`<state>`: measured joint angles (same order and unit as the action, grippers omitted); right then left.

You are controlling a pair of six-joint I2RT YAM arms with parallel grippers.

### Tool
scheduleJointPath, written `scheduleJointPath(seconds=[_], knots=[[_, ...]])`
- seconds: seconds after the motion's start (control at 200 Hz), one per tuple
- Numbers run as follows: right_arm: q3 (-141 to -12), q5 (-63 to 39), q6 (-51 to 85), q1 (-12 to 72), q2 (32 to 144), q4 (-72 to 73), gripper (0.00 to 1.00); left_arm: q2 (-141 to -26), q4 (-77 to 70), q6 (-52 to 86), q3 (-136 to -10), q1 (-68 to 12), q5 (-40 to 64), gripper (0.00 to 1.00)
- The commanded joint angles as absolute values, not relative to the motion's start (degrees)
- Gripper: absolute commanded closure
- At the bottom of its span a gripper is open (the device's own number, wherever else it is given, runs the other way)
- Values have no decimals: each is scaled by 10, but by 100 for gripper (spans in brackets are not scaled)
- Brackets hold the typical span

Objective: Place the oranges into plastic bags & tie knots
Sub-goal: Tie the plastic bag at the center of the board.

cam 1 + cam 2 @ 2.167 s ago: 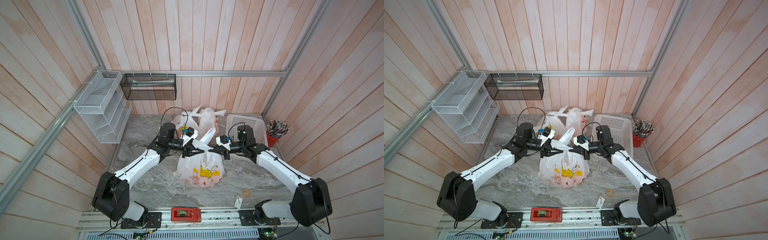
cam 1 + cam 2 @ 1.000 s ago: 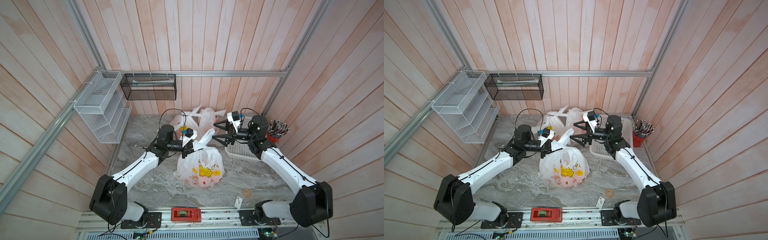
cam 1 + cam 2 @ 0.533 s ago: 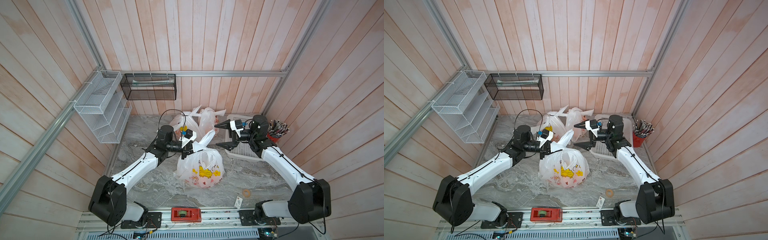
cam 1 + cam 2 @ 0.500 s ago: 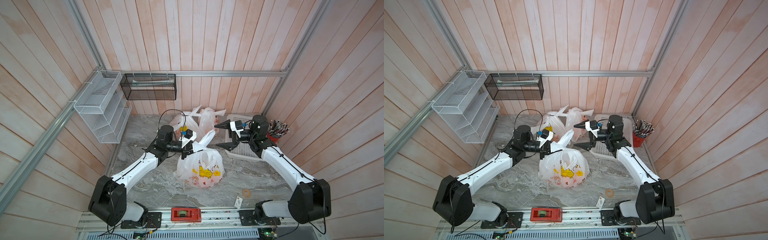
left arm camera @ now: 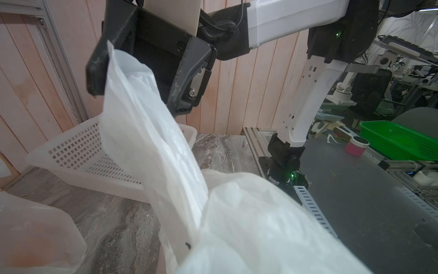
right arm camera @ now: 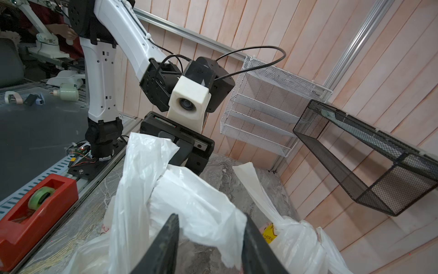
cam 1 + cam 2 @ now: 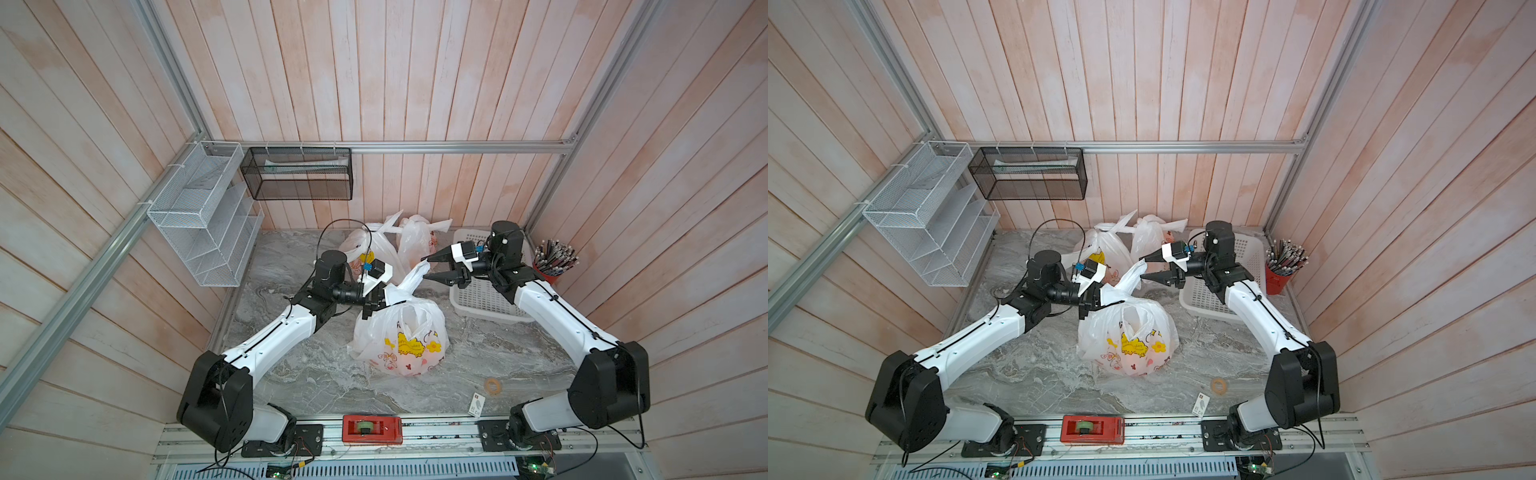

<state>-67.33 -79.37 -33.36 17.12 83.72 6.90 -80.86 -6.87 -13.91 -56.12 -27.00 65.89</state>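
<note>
Table read from above, back wall at 12 o'clock.

- Front bag (image 7: 401, 340) (image 7: 1129, 338): sits near table centre, bunny and yellow-bubble print facing up, mouth not tied. Its two handle strips are crossed above the mouth.
- Left gripper (image 7: 374, 301) (image 7: 1090, 303): at the bag's 10 o'clock, jaws together, pinching one handle strip at the bag's neck.
- Free handle strip (image 7: 415, 276) (image 5: 142, 132): stands up slanting toward 1 o'clock.
- Right gripper (image 7: 428, 268) (image 7: 1144, 268) (image 6: 210, 215): at the bag's 1 o'clock. Fingers apart, one either side of the strip's tip; plastic lies between them in the right wrist view, not yet pinched.
- Two rear bags (image 7: 368, 247) (image 7: 415, 241): side by side at 12 o'clock near the wall, tops tied, knot ends (image 7: 390, 222) sticking out sideways.
- Oranges: only an orange tint through the plastic of a rear bag (image 5: 28, 249); none can be told apart.
- White basket (image 7: 482, 301): at 2 o'clock, under the right wrist.
- Pencil cup (image 7: 555, 266): at 2 o'clock, in the corner beyond the basket.
- Red tape dispenser (image 7: 372, 430): at 6 o'clock on the front rail.
</note>
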Motion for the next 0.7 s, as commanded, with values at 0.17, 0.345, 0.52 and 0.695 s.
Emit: scheduleJointPath(seconds=[0.17, 0.345, 0.52, 0.695], knots=[[-650, -791, -363, 172, 787, 26, 100, -791, -126, -90, -533, -240, 659, 100], [-589, -730, -347, 182, 723, 20, 100, -781, -137, -77, -519, -229, 583, 100], [-500, -606, -333, 251, 653, -6, 100, -780, -145, -69, -515, -226, 533, 100], [-424, -538, -271, 306, 646, 19, 100, -780, -165, -60, -513, -225, 535, 100]])
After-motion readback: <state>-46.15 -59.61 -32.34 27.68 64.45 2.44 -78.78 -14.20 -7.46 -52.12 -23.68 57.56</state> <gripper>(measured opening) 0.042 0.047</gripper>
